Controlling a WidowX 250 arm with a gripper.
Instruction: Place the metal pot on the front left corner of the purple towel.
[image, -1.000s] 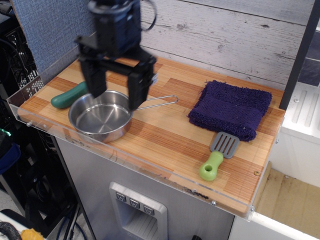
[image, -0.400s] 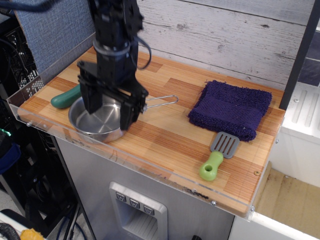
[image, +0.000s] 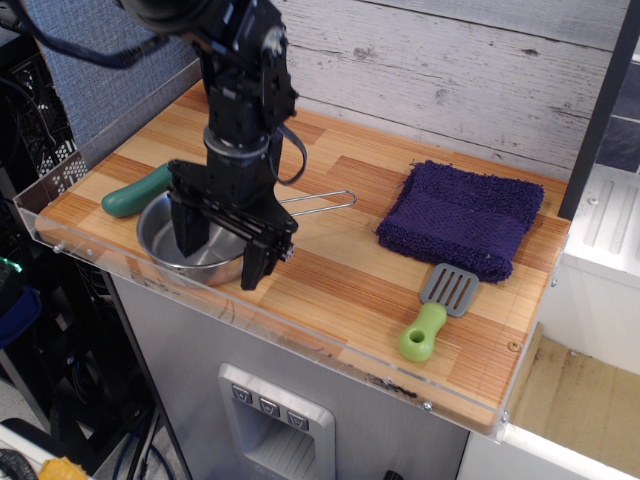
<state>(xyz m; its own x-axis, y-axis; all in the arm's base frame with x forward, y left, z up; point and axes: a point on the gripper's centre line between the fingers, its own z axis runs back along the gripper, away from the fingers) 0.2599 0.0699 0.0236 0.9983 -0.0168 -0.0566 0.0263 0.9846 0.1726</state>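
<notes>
The metal pot (image: 160, 238) is a shallow shiny pan at the front left of the wooden counter, its wire loop handle (image: 325, 199) pointing right. My gripper (image: 222, 252) is open and lowered over the pot's right side. One finger is inside the bowl and the other finger (image: 255, 263) is outside its front right rim, so the jaws straddle the wall. The purple towel (image: 462, 217) lies folded at the back right, well apart from the pot and the gripper.
A green-handled grey spatula (image: 437, 307) lies in front of the towel. A dark green object (image: 135, 194) lies behind the pot to the left. A clear plastic lip (image: 140, 283) runs along the counter's front and left edges. A plank wall stands behind.
My gripper has come down from above the pot until its fingers straddle the pot's right rim. The pot, towel and spatula have not moved.
</notes>
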